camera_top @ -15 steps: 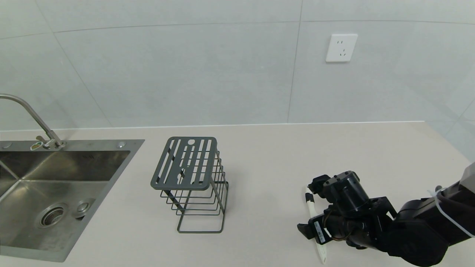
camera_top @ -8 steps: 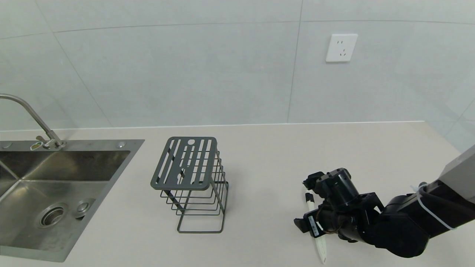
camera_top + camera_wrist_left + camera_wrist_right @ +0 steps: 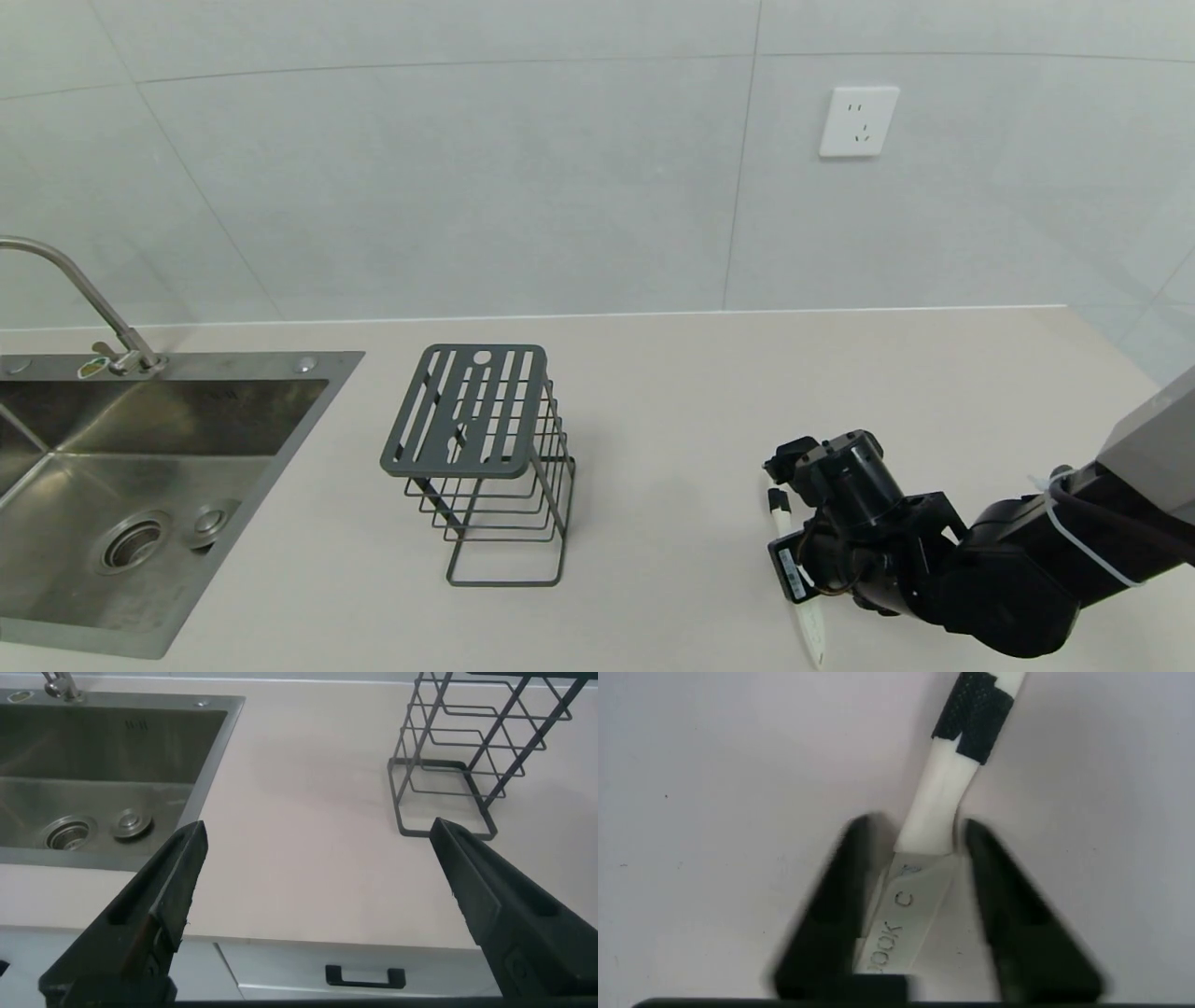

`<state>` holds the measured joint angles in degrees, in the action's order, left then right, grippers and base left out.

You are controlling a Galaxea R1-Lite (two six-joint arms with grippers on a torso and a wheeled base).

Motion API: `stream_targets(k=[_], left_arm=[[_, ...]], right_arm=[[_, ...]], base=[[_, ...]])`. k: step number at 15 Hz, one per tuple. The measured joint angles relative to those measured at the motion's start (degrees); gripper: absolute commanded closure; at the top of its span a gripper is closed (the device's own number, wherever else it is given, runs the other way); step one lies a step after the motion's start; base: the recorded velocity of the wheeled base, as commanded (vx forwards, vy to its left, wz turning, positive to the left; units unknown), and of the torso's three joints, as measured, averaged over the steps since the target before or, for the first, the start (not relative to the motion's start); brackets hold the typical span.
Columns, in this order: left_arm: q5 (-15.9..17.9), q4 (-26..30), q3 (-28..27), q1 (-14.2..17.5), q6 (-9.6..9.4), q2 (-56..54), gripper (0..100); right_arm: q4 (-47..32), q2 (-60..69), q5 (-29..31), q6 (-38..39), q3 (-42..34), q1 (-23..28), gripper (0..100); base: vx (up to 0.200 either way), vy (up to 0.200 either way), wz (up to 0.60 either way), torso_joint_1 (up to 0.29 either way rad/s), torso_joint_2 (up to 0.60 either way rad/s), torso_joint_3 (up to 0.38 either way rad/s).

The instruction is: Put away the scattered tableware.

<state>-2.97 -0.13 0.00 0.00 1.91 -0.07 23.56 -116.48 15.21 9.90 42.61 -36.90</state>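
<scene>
A white knife [image 3: 808, 627] with a black band on its handle lies flat on the counter at the front right. My right gripper [image 3: 794, 560] is lowered over it. In the right wrist view the knife [image 3: 948, 793] runs between the two black fingers [image 3: 840, 915] of the right gripper [image 3: 920, 887], which press in on either side where handle meets blade. A dark wire knife rack [image 3: 476, 411] with a slotted top stands mid-counter, to the left of the knife. My left gripper [image 3: 318, 905] hangs open over the counter's front edge, with the rack [image 3: 467, 728] beyond it.
A steel sink [image 3: 187, 364] with a faucet [image 3: 75, 280] is set into the counter at the left, and the sink [image 3: 112, 765] also lies ahead of the left gripper. A wall socket [image 3: 859, 119] sits above the right side. A drawer handle [image 3: 364, 975] is below the counter edge.
The right gripper slid a little left along the knife, and its fingers drew in from a wide spread to close against the knife. The knife stays on the counter.
</scene>
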Motion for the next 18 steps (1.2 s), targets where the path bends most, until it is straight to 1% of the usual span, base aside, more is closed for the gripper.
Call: stream_targets(k=[4,8,9,10,11,12,13,14,15,16,18], left_arm=[[0.2,0.0,0.0,0.0,-0.02,0.0,0],[0.9,0.0,0.0,0.0,-1.02,0.0,0],[2.2,-0.8,0.0,0.0,-1.40,0.0,0],[2.5,-2.1,0.0,0.0,-1.43,0.0,0],[2.7,-6.3,0.0,0.0,-1.37,0.0,0],[3.2,-8.9,0.0,0.0,-1.21,0.0,0],[5.4,-12.6,-0.1,0.0,-0.68,0.0,0],[8.0,-13.7,-0.8,0.0,0.90,0.1,0],[9.7,-13.5,-2.5,-0.2,2.40,0.5,0],[11.1,-12.6,-4.2,-0.5,3.34,1.2,0],[12.9,-11.9,-7.5,-2.0,3.52,4.4,0]], right_arm=[[-0.4,1.0,-0.1,-0.1,1.5,0.0,100],[0.2,6.7,-0.8,-3.2,3.9,-0.1,100],[0.9,8.7,-0.8,-4.1,3.9,-0.1,100],[1.3,10.6,-1.0,-4.8,3.9,-0.1,100],[1.5,12.8,-1.5,-5.3,3.2,-0.3,100],[1.7,14.8,-2.0,-6.1,2.3,-0.5,100],[1.7,16.8,-2.4,-7.7,1.3,-0.7,100],[2.0,19.1,-3.0,-11.0,0.5,-0.9,100],[2.4,21.2,-3.8,-14.9,0.0,-1.0,100],[2.8,23.1,-5.0,-17.0,-0.2,-1.2,100],[2.8,25.5,-8.6,-22.8,-0.2,-1.2,100]], base=[[0.000,0.000,0.00,0.000,0.00,0.000],[0.000,0.000,0.00,0.000,0.00,0.000],[0.000,0.000,0.00,0.000,0.00,0.000],[0.000,0.000,0.00,0.000,0.00,0.000],[0.000,0.000,0.00,0.000,0.00,0.000],[0.000,0.000,0.00,0.000,0.00,0.000],[0.000,0.000,0.00,0.000,0.00,0.000],[0.000,0.000,0.00,0.000,0.00,0.000],[0.000,0.000,0.00,0.000,0.00,0.000],[0.000,0.000,0.00,0.000,0.00,0.000],[0.000,0.000,0.00,0.000,0.00,0.000]])
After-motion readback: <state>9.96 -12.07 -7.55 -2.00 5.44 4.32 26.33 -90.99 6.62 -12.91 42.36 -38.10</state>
